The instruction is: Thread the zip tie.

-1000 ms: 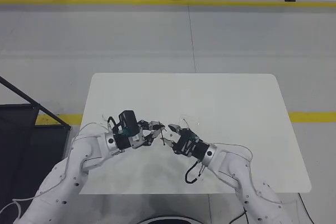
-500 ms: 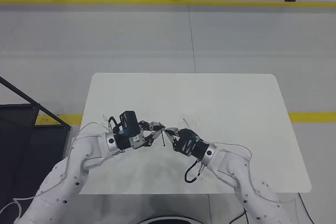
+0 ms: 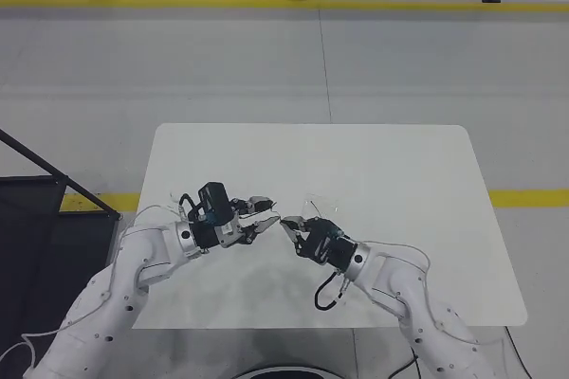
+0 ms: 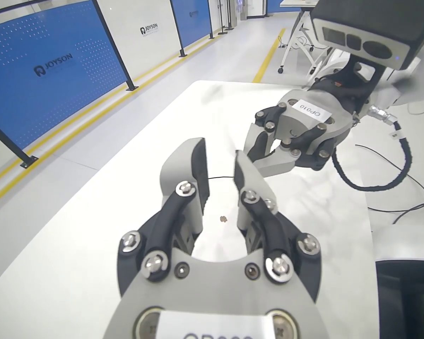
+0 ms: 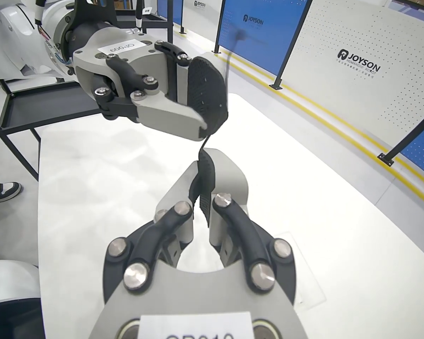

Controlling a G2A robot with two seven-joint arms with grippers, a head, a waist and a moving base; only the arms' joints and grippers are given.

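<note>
The white surface point(image 3: 398, 161) stands on a pale grey floor point(image 3: 266, 57), and both arms are above its near half, a little to the left of the middle. The right gripper point(image 5: 206, 167) has its jaws clenched on the zip tie point(image 5: 202, 145) — the black strap is pressed between the two pads and comes out at the tips. From there the strap reaches over to the left gripper point(image 4: 218, 152), which is just beside, tip facing tip. The jaws of the left gripper are released: there is a clear gap between them, and the thin strap shows across this gap. Its far end is blurred. On the surface under the left gripper lies a small brown speck point(image 4: 223, 218). Beside the left edge of the surface stands a dark rack point(image 3: 19, 237). A yellow line point(image 3: 541, 197) runs on the floor, and farther off stand blue and white fence panels point(image 4: 56, 68).
</note>
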